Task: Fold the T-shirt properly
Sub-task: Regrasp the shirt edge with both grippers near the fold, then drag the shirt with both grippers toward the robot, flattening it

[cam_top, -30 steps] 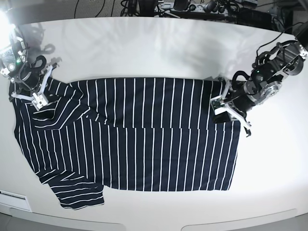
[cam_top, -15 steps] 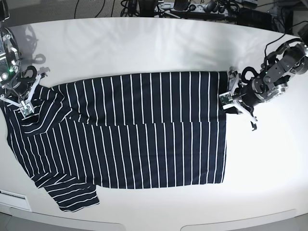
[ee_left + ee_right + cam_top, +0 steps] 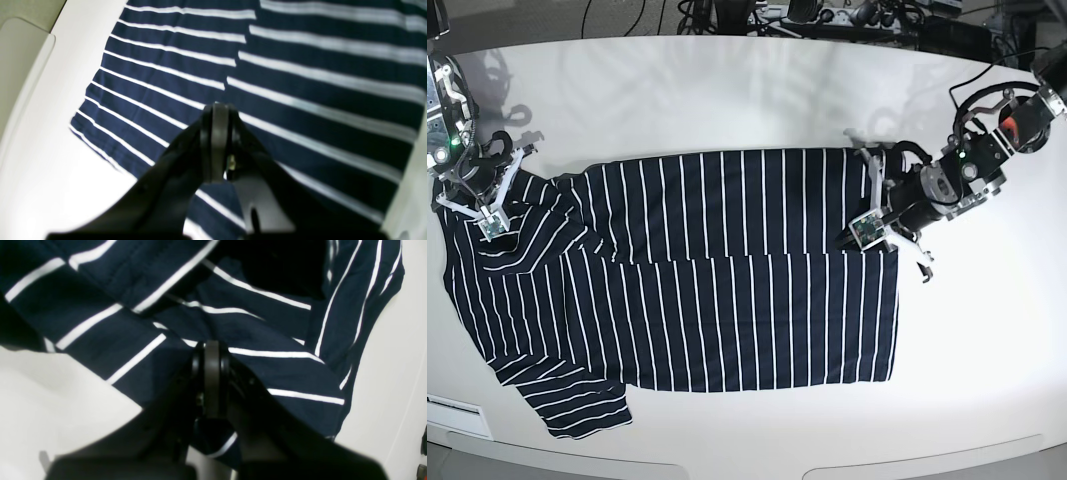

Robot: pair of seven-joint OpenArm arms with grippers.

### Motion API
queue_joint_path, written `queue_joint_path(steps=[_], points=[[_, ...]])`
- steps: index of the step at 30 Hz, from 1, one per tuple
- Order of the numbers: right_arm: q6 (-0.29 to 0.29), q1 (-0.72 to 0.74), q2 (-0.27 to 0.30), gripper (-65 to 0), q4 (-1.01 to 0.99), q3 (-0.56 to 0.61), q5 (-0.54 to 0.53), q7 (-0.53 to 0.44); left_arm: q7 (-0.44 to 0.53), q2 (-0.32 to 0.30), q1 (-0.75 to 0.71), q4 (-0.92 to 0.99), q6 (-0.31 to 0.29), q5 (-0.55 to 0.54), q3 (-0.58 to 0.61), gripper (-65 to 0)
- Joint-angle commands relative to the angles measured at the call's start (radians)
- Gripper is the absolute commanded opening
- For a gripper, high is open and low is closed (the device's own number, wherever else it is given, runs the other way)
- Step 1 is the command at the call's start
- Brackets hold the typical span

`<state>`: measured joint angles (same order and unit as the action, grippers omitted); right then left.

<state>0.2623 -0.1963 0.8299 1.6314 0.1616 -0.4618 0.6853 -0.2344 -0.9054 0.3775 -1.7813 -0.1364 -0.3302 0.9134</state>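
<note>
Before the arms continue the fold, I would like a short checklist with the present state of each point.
1. Left end effector shut: ok, jaws pressed together above the T-shirt.
2. Left end effector holds cloth: cannot tell; no cloth shows between the jaws in the left wrist view.
3. Right end effector shut on the shirt: ok, striped cloth hangs pinched below the jaws.
4. Folded edge straight: not ok, it sags toward the right arm's side in the base view.
5. Sleeve area flat: not ok, bunched near the right end effector.
6. Shirt fully on the table: ok.
</note>
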Motion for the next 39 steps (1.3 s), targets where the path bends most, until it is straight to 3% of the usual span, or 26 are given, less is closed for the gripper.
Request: queue_joint_path(steps=[1, 9, 14, 20, 28, 39], points=[[0.004, 0.007, 0.018, -65.0, 0.013, -0.005, -0.010, 0.006, 0.008, 0.007, 0.019, 0.014, -0.011, -0.005, -0.012, -65.0], [0.008, 0.009, 0.018, -65.0, 0.013, -0.005, -0.009, 0.006, -0.098, 0.178, 0.018, 0.304, -0.212, -0.108, -0.011, -65.0], [0.003, 0.008, 0.018, -65.0, 0.040, -0.005, -0.010, 0.050, -0.201, 0.180, 0.011, 0.311, -0.317, -0.154, -0.011, -65.0], [-0.004, -0.006, 0.023, -65.0, 0.120, -0.006, -0.035, 0.163, -0.290, 0.094, -0.007, 0.219, -0.373, -0.182, -0.011, -65.0], [-0.027, -0.102, 0.054, -65.0, 0.226, -0.016, -0.032, 0.195, -0.290, -0.068, -0.024, 0.129, -0.373, -0.182, -0.011, -65.0], [-0.042, -0.417, 0.042, -65.0, 0.356, -0.253, -0.040, 0.203, -0.290, -0.226, -0.152, -0.091, -0.381, -0.171, -0.011, -65.0]])
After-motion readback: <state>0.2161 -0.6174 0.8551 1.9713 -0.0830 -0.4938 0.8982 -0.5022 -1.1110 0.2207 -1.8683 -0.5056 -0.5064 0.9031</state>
